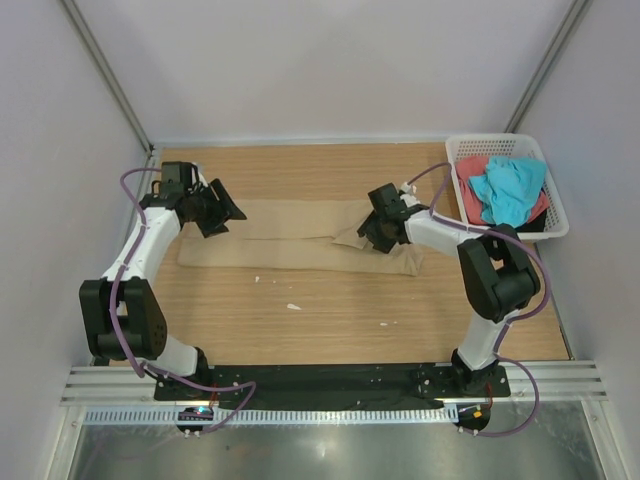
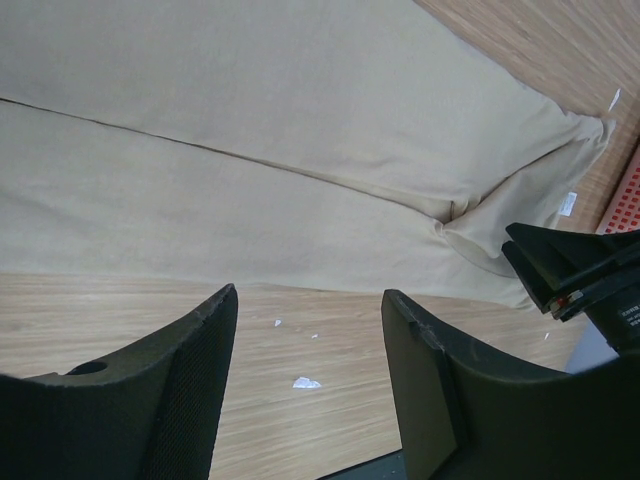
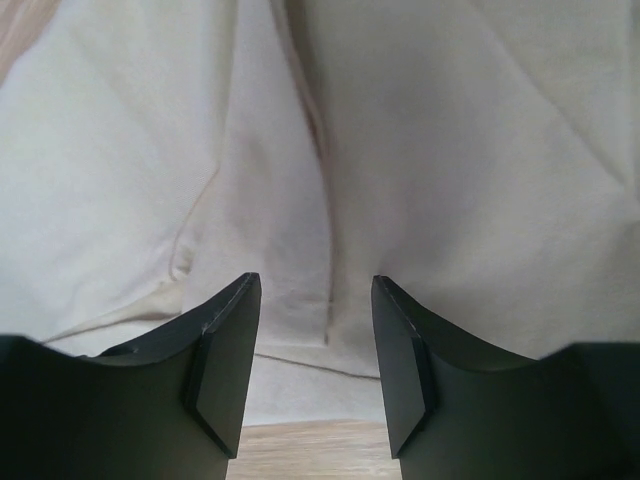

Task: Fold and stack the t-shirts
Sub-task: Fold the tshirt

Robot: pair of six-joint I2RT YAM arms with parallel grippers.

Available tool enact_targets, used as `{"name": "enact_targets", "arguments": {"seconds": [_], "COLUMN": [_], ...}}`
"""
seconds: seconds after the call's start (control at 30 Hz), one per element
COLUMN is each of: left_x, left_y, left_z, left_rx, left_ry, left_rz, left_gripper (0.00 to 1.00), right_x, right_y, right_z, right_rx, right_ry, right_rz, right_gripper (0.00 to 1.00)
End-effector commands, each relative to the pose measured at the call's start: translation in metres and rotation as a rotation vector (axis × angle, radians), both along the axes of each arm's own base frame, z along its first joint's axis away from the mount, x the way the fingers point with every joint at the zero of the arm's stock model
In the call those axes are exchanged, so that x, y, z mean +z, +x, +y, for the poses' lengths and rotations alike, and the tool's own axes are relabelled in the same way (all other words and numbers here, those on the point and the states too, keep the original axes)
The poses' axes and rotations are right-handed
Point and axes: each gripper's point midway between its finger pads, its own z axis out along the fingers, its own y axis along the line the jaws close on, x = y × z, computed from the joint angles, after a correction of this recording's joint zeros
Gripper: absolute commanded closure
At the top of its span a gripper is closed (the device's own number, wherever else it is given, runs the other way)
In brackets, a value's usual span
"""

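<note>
Progress is early: tan t-shirt (image 1: 290,236) folded lengthwise on worktop (image 1: 330,315), left gripper (image 1: 225,218) and right gripper (image 1: 372,240) fingers part open, empty, other t-shirts (image 1: 510,190) in basket (image 1: 500,143).

The left arm (image 1: 145,245) and right arm (image 1: 440,232) had white shells and bulky black joints, bolted at opposite ends of a black base plate (image 1: 330,380). A purple cable (image 1: 123,183) looped along each. Their fingers (image 2: 185,400) were matte black wedges, one finely textured.
</note>
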Motion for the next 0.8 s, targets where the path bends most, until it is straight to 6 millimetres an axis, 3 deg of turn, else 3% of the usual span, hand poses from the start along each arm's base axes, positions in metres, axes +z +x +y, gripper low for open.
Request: {"name": "enact_targets", "arguments": {"seconds": [0.0,0.33,0.53,0.77], "left_x": [0.018,0.017,0.017,0.017], "left_y": [0.005,0.004,0.003,0.004], "left_z": [-0.001,0.007,0.009,0.011], "left_rx": [-0.005,0.019,0.024,0.029], "left_ry": [-0.01,0.038,0.045,0.052], "left_rz": [-0.07,-0.069,-0.063,-0.065], "left_gripper": [0.39,0.4,0.41,0.41], "right_x": [0.021,0.014,0.033,0.038], "right_y": [0.015,0.017,0.03,0.06], "right_z": [0.023,0.031,0.043,0.064], "right_rx": [-0.016,-0.029,0.012,0.085], "right_ry": [0.075,0.084,0.099,0.092], "right_rz": [-0.107,-0.119,-0.183,-0.235], "right_gripper": [0.46,0.53,0.74,0.87]}}
